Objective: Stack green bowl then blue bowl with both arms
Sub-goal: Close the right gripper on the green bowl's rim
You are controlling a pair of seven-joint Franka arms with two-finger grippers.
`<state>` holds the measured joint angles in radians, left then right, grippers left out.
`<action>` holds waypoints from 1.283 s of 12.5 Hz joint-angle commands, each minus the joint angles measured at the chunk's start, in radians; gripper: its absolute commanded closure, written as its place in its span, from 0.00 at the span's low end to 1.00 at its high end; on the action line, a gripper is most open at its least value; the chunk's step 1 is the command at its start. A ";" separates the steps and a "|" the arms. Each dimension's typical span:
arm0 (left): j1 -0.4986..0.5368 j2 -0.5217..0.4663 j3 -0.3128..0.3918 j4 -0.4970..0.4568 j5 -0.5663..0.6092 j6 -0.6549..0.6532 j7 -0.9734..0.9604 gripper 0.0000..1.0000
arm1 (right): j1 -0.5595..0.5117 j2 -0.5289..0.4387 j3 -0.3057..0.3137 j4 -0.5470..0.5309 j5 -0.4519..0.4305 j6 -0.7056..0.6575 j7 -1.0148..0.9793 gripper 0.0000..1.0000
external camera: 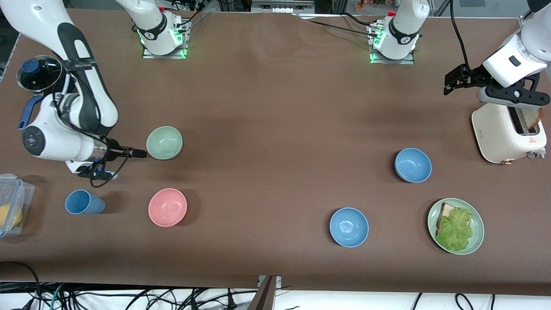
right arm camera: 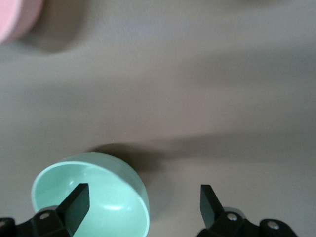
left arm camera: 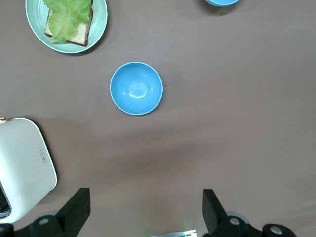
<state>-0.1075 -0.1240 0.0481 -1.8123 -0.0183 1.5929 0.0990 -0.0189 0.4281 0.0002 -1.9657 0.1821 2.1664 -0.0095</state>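
The right gripper point(external camera: 140, 152) sits low at the rim of the green bowl point(external camera: 164, 143), on the bowl's side toward the right arm's end of the tabletop point(external camera: 275, 107). In the right wrist view its jaws stand wide, one finger point(right arm camera: 75, 203) over the bowl's point(right arm camera: 94, 195) inside and the other out over bare tabletop, so the rim lies between them without being pinched. The green bowl rests upright on the tabletop, farther from the front camera than the pink bowl point(external camera: 167, 207), which lies near it. A blue cup point(external camera: 84, 202) stands beside the pink bowl toward the right arm's end, and a clear plastic box point(external camera: 12, 209) lies at the tabletop's edge there.

The left gripper point(external camera: 456, 79) waits up in the air beside the white toaster point(external camera: 508, 133), which holds a slice of bread. In the left wrist view its jaws are spread wide with nothing between them.

Two blue bowls sit toward the left arm's end, well apart from the green bowl. One blue bowl point(external camera: 413, 165) lies nearer the toaster and shows in the middle of the left wrist view point(left arm camera: 136, 88). The second blue bowl point(external camera: 348, 227) lies nearer the front camera. A green plate point(external camera: 476, 237) carrying bread and lettuce rests beside that second bowl, toward the left arm's end
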 commanded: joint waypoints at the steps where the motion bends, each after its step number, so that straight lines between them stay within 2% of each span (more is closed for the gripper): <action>1: 0.000 -0.003 -0.007 0.016 0.031 -0.019 -0.012 0.00 | 0.004 -0.032 0.017 -0.094 0.019 0.075 0.011 0.01; 7: -0.001 -0.005 -0.017 0.018 0.031 -0.021 -0.012 0.00 | 0.004 -0.032 0.029 -0.203 0.019 0.193 0.011 0.02; 8: -0.001 -0.003 -0.028 0.019 0.031 -0.021 -0.012 0.00 | 0.004 -0.031 0.029 -0.205 0.019 0.194 0.013 0.38; 9: 0.000 -0.003 -0.027 0.028 0.031 -0.024 -0.010 0.00 | 0.004 -0.032 0.031 -0.203 0.019 0.187 0.013 0.69; 10: 0.000 -0.003 -0.024 0.031 0.031 -0.031 -0.009 0.00 | 0.004 -0.032 0.031 -0.200 0.019 0.185 0.013 0.91; 11: 0.000 -0.003 -0.024 0.031 0.031 -0.031 -0.010 0.00 | 0.004 -0.031 0.031 -0.199 0.019 0.185 0.013 1.00; 16: 0.000 -0.003 -0.022 0.056 0.031 -0.031 -0.005 0.00 | 0.004 -0.032 0.053 -0.179 0.020 0.185 0.034 1.00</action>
<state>-0.1074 -0.1249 0.0274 -1.7966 -0.0183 1.5864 0.0990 -0.0126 0.4139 0.0427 -2.1363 0.1895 2.3354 -0.0012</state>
